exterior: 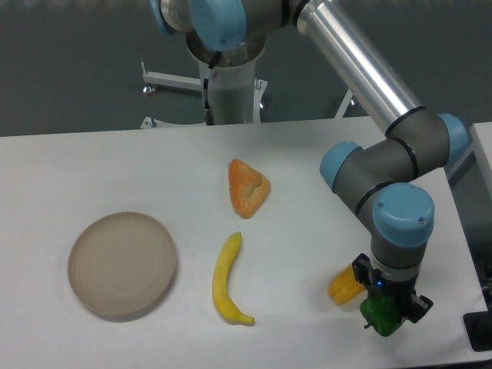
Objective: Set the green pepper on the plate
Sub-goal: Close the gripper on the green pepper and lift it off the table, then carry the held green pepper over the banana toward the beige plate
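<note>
**Pepper in the gripper**

Gripper [387, 306] is squeezing the green pepper [382, 315] near the table's [307, 154] front right edge. A yellow-orange pepper [344, 285] is sitting just beside it. The plate [122, 264] is lying far to the left, past a banana [227, 280] and an orange piece [247, 187].

We see the plate [122, 265] at lower left, the banana [227, 280] just right of it, a bread piece [247, 187] above the banana. At lower right, one pepper [345, 285] sits beside another pepper [382, 315] under the gripper [387, 306].
</note>
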{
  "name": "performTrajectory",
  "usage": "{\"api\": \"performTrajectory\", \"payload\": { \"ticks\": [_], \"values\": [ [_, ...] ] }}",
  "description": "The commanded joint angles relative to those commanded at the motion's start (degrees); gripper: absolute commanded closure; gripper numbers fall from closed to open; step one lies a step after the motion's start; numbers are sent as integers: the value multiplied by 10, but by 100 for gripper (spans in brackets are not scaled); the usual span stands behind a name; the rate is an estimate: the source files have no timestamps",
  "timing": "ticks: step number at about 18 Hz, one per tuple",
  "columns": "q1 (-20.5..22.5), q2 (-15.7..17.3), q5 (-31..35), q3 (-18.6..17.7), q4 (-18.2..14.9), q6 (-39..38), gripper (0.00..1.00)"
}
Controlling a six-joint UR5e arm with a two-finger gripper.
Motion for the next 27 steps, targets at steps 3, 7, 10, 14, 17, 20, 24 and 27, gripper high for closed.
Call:
{"api": "performTrajectory", "payload": {
  "ticks": [3, 7, 10, 14, 17, 20, 24, 27],
  "values": [
    [-1, 3, -1, -3, 0, -1, 65],
    [-3, 16, -3, -11, -11, -8, 65],
    [-13, 40, -15, -26, -36, -10, 65],
    [-14, 112, -58, -104, -53, -44, 65],
    [-16, 157, -95, -152, -53, -104, 65],
    [-45, 190, -104, -200, -53, -181, 65],
    [-110, 200, -108, -220, -51, -313, 65],
    [-152, 200, -134, -221, -49, -398, 65]
  ]
}}
